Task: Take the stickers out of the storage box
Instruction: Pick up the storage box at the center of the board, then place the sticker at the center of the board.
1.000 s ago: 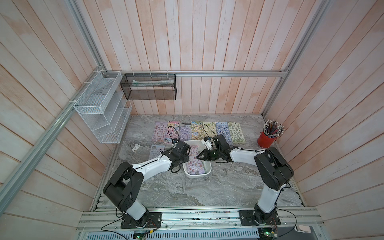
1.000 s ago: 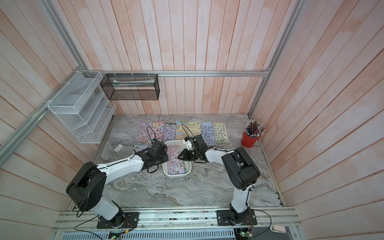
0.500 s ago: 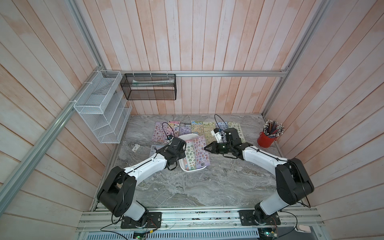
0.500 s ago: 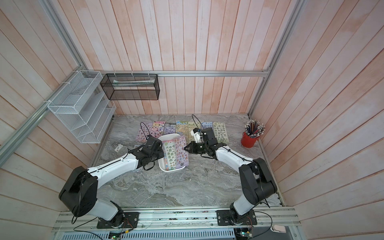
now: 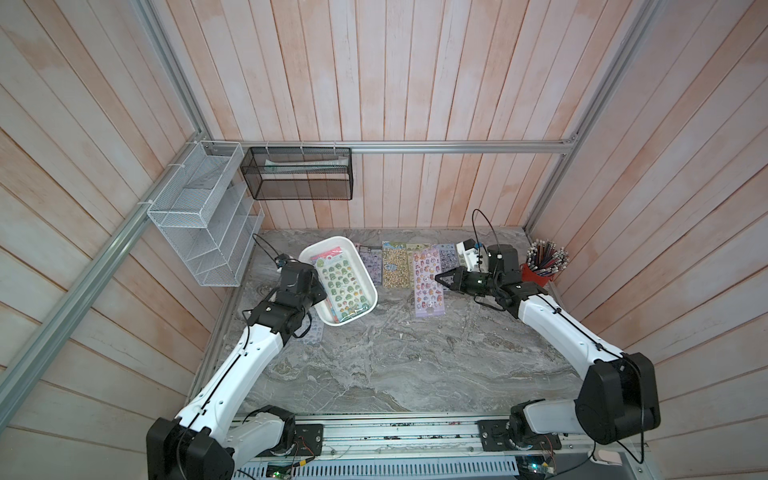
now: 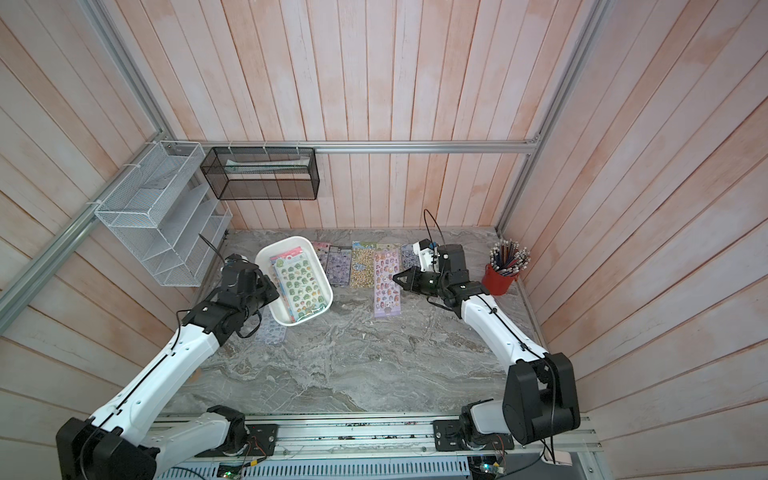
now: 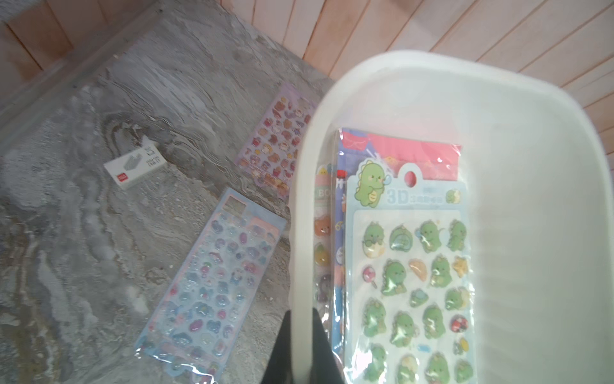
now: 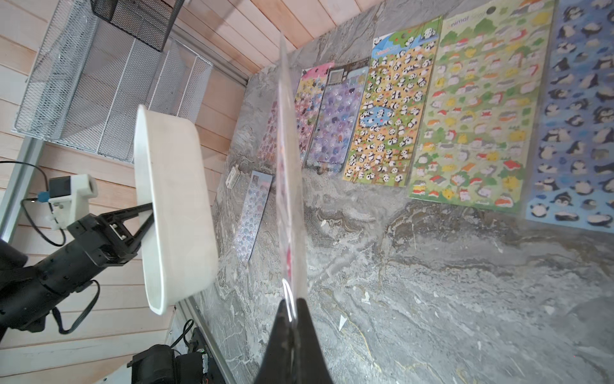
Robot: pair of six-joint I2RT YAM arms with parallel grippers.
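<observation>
The right pincer is pressed together on one long edge of a pink-and-lilac sticker sheet, glossy in its clear sleeve and thin enough to show only as an edge from the wrist. It is held face up. Its long axis crosses the line the tips point along, roughly parallel to the row of laid-out sheets flat on the grey marbled tabletop close by.

Straight on past the held sheet, well apart, sits the shallow white plastic storage box, round-cornered and smooth-walled. The left pincer is clamped across its long wall, one finger inside and one outside. The box looks raised off the tabletop, though I cannot be sure.

Just inside that wall lie the remaining stickers, stacked with a green dinosaur sheet over blue and red ones. Their long axis runs ahead of the left tips, along the wall.

The left arm is nearer the stack but occupied. The right probably has to set its sheet down before reaching straight ahead again.
</observation>
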